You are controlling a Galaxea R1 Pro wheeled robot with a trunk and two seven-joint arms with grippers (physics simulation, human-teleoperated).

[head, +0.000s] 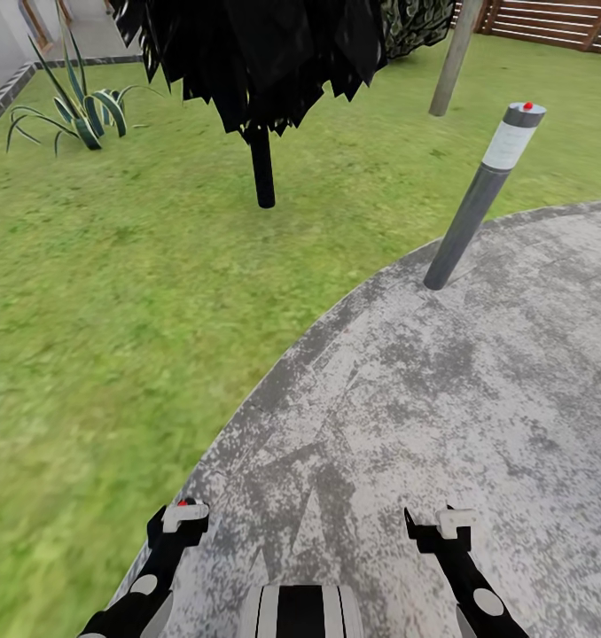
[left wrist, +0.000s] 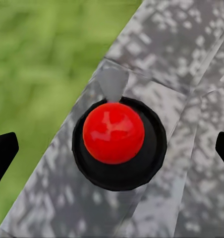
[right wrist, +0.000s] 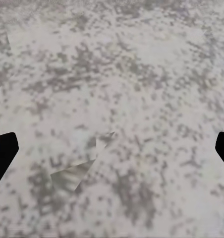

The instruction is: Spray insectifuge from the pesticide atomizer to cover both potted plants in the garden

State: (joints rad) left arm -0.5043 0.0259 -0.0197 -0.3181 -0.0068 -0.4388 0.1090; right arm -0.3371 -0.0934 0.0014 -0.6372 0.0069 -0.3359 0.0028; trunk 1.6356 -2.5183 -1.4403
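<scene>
A grey lamp post (head: 478, 199) with a white band and red cap stands tilted at the edge of the round stone patio (head: 442, 399). Beyond the post on the lawn (head: 114, 292) stands a black tree (head: 261, 53); further away from it, a spiky striped plant (head: 83, 111). Both arms' grippers, left (head: 178, 523) and right (head: 440, 527), hang over the patio well short of the post.

mottled grey patio (head: 442, 399), green lawn (head: 114, 283), black tree (head: 256, 44).

Lamp post (head: 478, 199) stands at patio (head: 442, 416) edge; lawn (head: 114, 292) left; fence (head: 549, 22) perhaps behind
</scene>
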